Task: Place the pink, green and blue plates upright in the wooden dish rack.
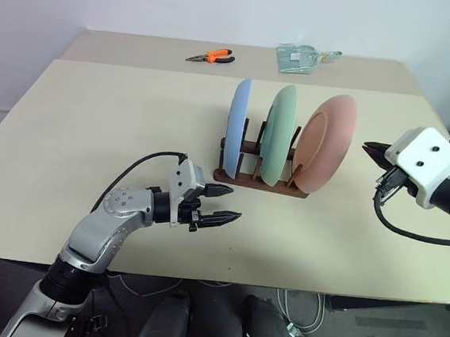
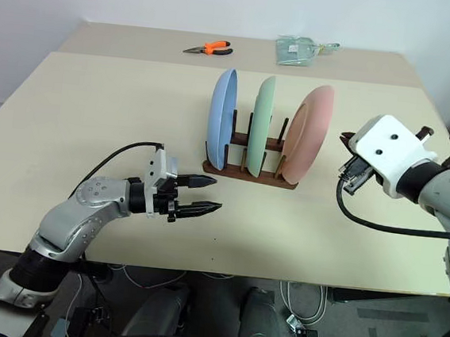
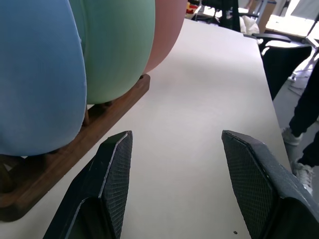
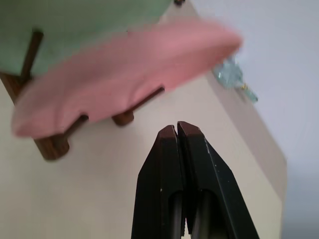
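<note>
All three matte round plates, light blue (image 1: 238,126), mint green (image 1: 278,135) and pale pink (image 1: 324,144), stand upright in the small dark wooden rack (image 1: 260,179) mid-table, pegs propping them. Left gripper (image 1: 223,203) waits nearby, jaws apart; right gripper (image 1: 373,150) pinched together, empty.

Bright, even light falls across the pale table (image 1: 94,124), casting only faint, soft shadows; no glare; the head views are sharp throughout; the pink plate (image 4: 124,74) blurs in the right wrist view, its edge smeared.
</note>
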{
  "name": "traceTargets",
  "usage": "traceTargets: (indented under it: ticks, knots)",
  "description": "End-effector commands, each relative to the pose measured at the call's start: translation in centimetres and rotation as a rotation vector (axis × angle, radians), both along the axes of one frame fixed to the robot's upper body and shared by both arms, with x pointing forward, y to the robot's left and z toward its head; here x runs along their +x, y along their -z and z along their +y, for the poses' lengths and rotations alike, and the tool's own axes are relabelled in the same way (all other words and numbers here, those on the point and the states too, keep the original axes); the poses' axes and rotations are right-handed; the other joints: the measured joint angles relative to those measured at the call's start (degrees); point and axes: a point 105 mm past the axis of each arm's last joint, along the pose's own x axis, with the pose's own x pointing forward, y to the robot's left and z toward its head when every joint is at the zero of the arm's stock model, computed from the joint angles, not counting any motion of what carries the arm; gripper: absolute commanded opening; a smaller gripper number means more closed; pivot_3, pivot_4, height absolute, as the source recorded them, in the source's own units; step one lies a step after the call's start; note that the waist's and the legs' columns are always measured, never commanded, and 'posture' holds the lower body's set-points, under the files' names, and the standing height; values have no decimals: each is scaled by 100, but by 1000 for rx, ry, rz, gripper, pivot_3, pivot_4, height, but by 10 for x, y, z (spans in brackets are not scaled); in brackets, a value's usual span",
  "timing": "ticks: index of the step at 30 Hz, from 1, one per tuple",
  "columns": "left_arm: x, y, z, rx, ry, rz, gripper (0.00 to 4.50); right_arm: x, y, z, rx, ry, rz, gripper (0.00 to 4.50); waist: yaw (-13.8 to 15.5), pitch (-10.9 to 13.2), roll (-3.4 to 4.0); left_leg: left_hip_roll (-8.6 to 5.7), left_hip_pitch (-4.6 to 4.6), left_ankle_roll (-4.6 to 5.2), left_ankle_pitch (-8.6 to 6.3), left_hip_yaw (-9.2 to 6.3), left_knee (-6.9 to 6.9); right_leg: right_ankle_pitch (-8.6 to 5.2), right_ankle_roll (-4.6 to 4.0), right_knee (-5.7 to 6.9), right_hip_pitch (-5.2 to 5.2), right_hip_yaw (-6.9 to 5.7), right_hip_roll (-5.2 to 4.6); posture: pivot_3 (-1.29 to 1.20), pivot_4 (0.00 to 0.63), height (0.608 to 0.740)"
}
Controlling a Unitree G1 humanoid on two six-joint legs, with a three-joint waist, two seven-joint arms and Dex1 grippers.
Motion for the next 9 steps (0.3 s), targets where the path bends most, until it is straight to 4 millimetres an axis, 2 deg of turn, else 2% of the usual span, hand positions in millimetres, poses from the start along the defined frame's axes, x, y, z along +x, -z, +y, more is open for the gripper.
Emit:
traceTargets:
  ticks: [1, 7, 9]
  knots:
    - [8, -7, 13, -2, -54, -43, 2938, -2, -5, -14, 6, 48, -49, 20, -2, 0, 0, 0, 0, 0, 0, 0, 0, 0, 0, 0, 0, 0, 0, 0, 150, 740]
    - [24, -3, 47, 34, -199, -51, 2938, -8, 24, -33, 52, 120, 11, 20, -7, -2, -1, 2, 4, 0, 0, -1, -4, 0, 0, 4, -1, -1, 2, 0, 150, 740]
    - [32, -2, 73, 43, -308, -49, 2938, -8, 34, -45, 70, 155, 19, 20, -12, -2, 1, 1, 4, 0, 0, 2, -2, 1, 1, 3, -1, 2, 1, 0, 150, 740]
